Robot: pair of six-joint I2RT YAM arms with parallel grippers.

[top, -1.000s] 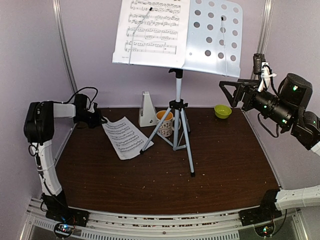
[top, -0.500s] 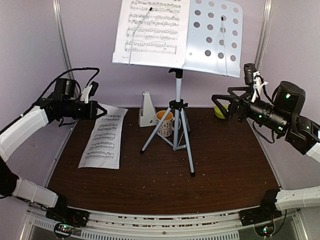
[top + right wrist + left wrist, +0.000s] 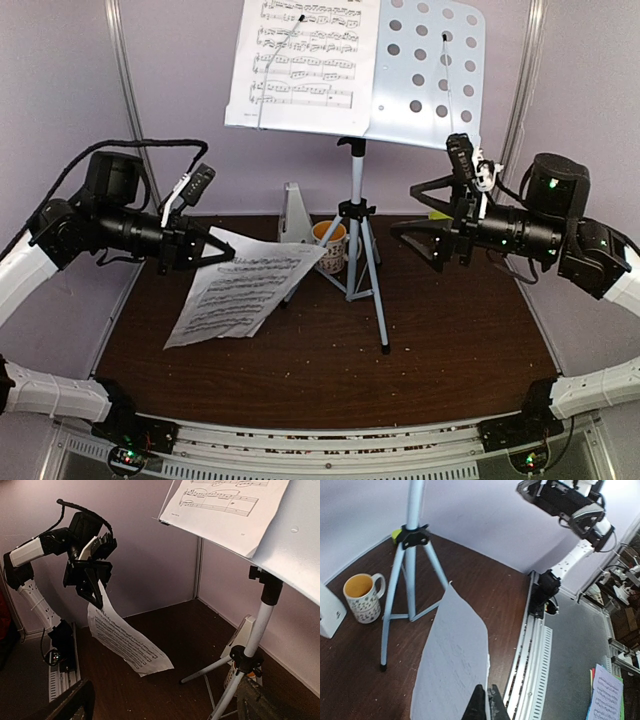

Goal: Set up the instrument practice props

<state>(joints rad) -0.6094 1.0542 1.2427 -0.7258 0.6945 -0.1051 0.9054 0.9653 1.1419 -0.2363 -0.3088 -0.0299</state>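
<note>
Table: dark brown wood-grain top with pale crumbs scattered over it, thickest toward the 6 o'clock edge.

Mug: about 12 o'clock from table centre. It stands upright, white with a small speckled pattern and orange inside.

Bowl: small, yellow-green, toward 1 o'clock by the back wall, well apart from the mug (only a sliver shows in either view).

Wall: plain lilac panels.

Slotted metal rail: runs along the 6 o'clock edge.

Stack of printed papers: lies off the table, with a green sheet underneath.

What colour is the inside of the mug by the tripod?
The mug is orange-yellow inside, white with small speckles outside; best seen in the left wrist view.
</note>
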